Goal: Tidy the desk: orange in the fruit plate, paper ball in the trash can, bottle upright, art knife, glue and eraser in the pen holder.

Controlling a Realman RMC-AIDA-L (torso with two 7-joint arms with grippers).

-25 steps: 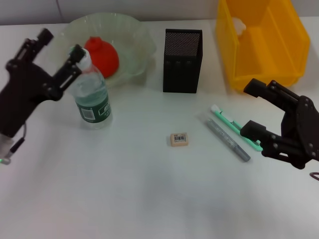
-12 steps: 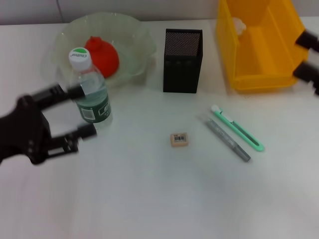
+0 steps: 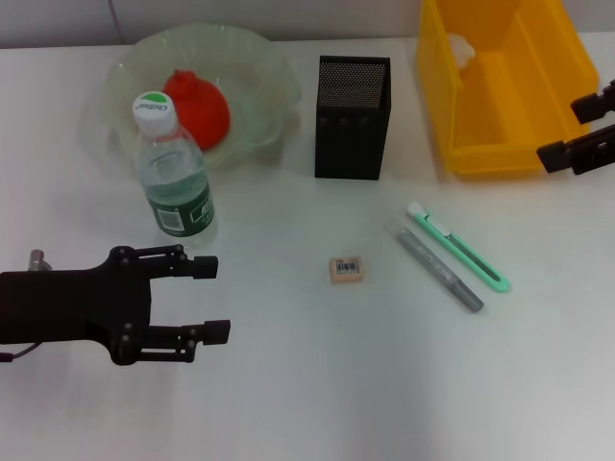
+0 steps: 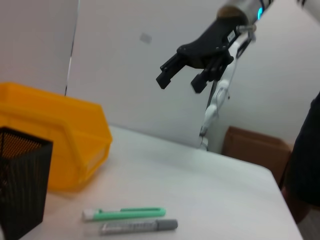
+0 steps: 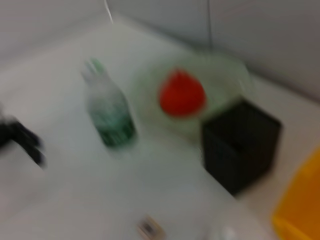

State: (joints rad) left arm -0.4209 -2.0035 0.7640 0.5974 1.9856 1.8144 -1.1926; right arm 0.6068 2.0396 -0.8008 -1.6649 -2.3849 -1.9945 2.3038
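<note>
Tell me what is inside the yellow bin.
The yellow bin holds a white paper ball at its far corner; its near wall hides part of the floor.

Underneath everything, a flat white matte tabletop (image 3: 317,384); fills nearly the whole head view and meets a plain pale-grey wall (image 3: 317,14) along the far edge. On that wall, a thin dark vertical seam (image 3: 110,14) toward the left.

From the left wrist view, the same white top (image 4: 200,180), ending in a rounded far edge. Behind it, the grey wall (image 4: 125,75), split by the dark upright seam (image 4: 72,50) and bearing a small grey rectangular mark (image 4: 145,37) higher up. Beyond the table's far edge, low down, a brown cardboard box (image 4: 255,145), set close to the wall.

From the right wrist view, blurred: white top (image 5: 60,200) and grey wall (image 5: 250,30).
</note>
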